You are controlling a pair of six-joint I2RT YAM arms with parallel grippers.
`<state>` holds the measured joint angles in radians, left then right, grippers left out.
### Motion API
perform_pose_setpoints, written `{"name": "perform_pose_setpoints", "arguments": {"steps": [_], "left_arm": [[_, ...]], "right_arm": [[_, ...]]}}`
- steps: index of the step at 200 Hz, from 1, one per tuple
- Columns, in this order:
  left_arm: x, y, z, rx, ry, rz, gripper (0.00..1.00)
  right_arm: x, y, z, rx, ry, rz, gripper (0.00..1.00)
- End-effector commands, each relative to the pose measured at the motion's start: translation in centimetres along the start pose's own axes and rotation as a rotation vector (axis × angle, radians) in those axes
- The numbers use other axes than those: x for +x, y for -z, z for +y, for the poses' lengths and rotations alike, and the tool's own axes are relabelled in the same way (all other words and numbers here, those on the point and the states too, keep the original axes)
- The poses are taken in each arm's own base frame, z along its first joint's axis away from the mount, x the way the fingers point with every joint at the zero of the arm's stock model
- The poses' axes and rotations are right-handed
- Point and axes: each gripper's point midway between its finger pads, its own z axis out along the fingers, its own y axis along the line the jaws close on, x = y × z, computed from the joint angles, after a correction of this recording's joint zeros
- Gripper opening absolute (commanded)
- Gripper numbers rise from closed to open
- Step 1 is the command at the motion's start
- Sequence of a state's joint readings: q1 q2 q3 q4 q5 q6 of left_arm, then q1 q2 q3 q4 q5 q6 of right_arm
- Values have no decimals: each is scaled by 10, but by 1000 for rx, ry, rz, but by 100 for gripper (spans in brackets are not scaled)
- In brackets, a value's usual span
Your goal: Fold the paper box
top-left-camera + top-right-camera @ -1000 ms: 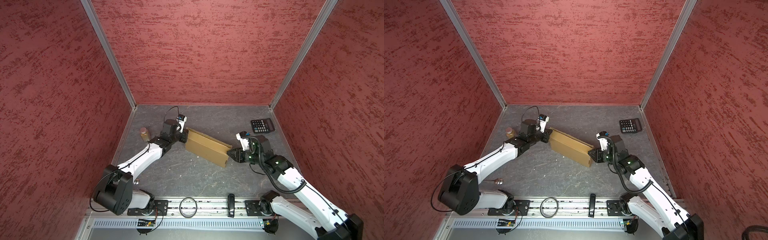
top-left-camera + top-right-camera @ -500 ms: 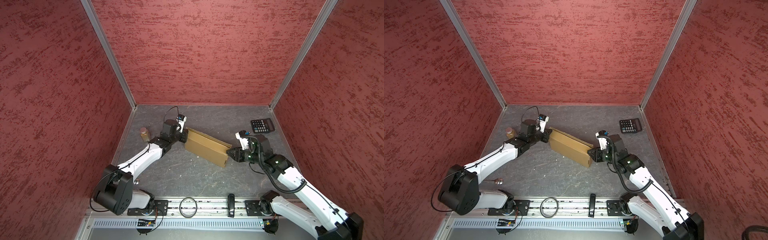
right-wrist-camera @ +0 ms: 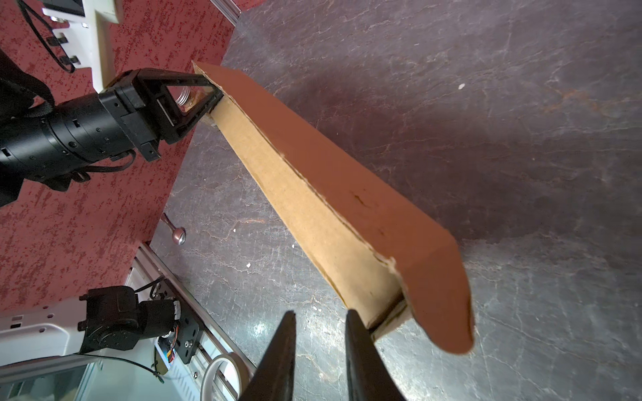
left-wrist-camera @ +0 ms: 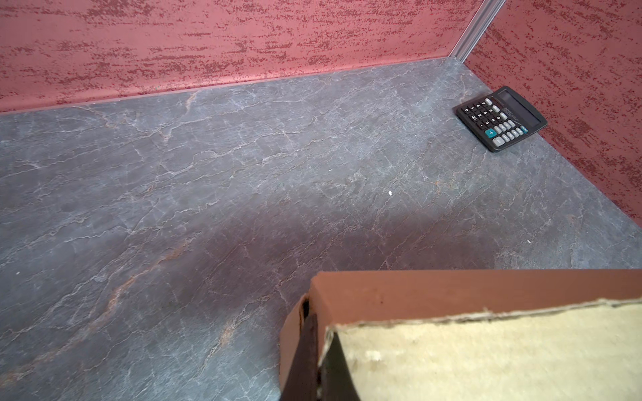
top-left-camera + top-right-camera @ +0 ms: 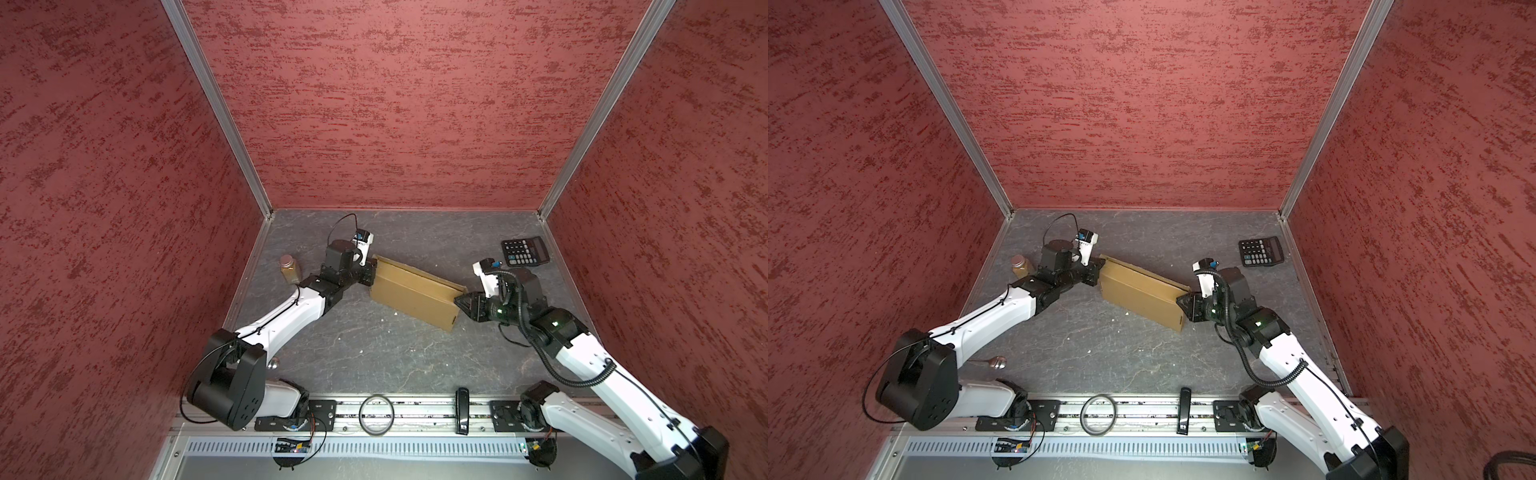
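Hardly anything has shifted since a second ago: both arms and the paper box [image 5: 411, 297] sit as they were. The box lies slantwise across the middle of the bench [image 5: 374, 361], between the two arms and well apart from the calculator [image 5: 524, 251]. I cannot tell whether its lower edge rests on the bench.

The left gripper [image 5: 369, 275] has its jaws clenched on the wall at the box's far end, seemingly to steady it while the other end is worked. The right gripper [image 5: 462, 306] has its jaws slightly parted with nothing between them. In the right wrist view one fingertip [image 3: 357, 336] sits just beside the near end's corner, below a rounded flap [image 3: 441, 305] that overhangs it, probably placed to push or tuck that end.
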<state>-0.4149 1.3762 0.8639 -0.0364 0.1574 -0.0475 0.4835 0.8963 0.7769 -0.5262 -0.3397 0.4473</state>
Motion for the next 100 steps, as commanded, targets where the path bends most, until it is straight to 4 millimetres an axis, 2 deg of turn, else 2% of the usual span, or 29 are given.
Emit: {"name": "perform_pose_setpoints", "arguments": {"steps": [1, 42, 74, 100], "left_arm": [[31, -3, 0, 6, 16, 99, 0], [30, -3, -2, 13, 17, 114, 0], [31, -4, -3, 20, 16, 128, 0], [32, -4, -4, 27, 22, 142, 0]], "right_arm": [[-16, 14, 4, 39, 25, -62, 26], [-24, 31, -6, 139, 30, -93, 28], [-18, 27, -22, 224, 32, -49, 30], [-21, 25, -23, 226, 38, -58, 31]]}}
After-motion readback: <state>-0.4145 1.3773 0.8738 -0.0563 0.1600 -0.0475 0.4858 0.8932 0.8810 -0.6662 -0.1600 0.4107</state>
